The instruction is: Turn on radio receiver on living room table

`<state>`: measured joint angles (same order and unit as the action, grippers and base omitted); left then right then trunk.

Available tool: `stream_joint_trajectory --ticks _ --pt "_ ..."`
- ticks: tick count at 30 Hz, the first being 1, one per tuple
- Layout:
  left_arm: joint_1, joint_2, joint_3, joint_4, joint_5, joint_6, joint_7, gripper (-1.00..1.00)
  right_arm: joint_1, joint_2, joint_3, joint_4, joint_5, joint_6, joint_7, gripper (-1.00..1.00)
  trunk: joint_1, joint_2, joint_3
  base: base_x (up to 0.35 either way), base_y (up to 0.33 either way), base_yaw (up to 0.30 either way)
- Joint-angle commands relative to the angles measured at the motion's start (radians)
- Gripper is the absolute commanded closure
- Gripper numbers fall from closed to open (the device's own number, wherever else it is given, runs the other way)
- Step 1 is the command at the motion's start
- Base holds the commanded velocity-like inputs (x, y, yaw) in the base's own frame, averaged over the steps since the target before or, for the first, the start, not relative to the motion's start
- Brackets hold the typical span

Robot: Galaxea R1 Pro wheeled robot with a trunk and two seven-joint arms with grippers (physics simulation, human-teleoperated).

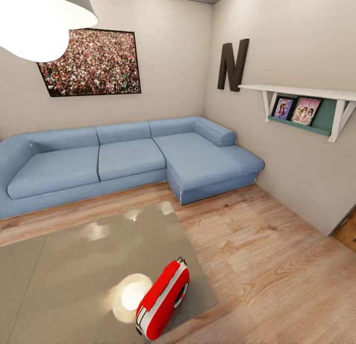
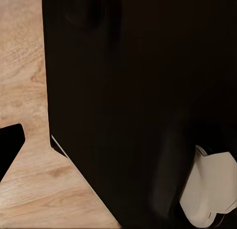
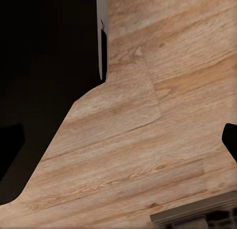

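The small bright red radio receiver (image 1: 163, 302) with its white edge band and round white-ringed dial stands on the big low table (image 1: 74, 270) with the shiny grey top. It sits close to the table's near right corner, tipped a little, with its thin wire handle on the end facing the sofa. Lamp light makes a bright round spot on the table just beside the radio. Past the far side of the table is the long blue L-shaped sofa (image 1: 123, 161), on the light wood floor (image 1: 277, 255). Above the sofa hangs a crowd photo (image 1: 91, 62), and a black letter N (image 1: 233, 64) is on the side wall, to the left of a white shelf (image 1: 306, 93). The wrist views show dark shapes and wood floor, so I cannot tell if either gripper is wide or narrow.
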<state>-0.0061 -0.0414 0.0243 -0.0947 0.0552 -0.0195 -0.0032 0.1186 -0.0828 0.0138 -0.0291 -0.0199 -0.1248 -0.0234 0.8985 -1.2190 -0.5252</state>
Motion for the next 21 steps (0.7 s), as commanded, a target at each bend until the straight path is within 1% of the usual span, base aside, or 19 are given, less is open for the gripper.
stream_joint_trajectory --ticks 1,21 --pt "0.0 0.0 0.0 0.0 0.0 0.0 0.0 -1.0 0.0 0.0 0.0 0.0 0.0 0.0 0.0 -1.0 0.0 0.0 -0.002 0.0 0.0 0.0" --pt "0.0 0.002 0.0 0.001 0.001 0.0 -0.006 -1.0 0.0 0.0 0.0 0.0 0.0 -0.001 0.0 -1.0 0.0 0.0 -0.034 0.0 0.0 0.0"
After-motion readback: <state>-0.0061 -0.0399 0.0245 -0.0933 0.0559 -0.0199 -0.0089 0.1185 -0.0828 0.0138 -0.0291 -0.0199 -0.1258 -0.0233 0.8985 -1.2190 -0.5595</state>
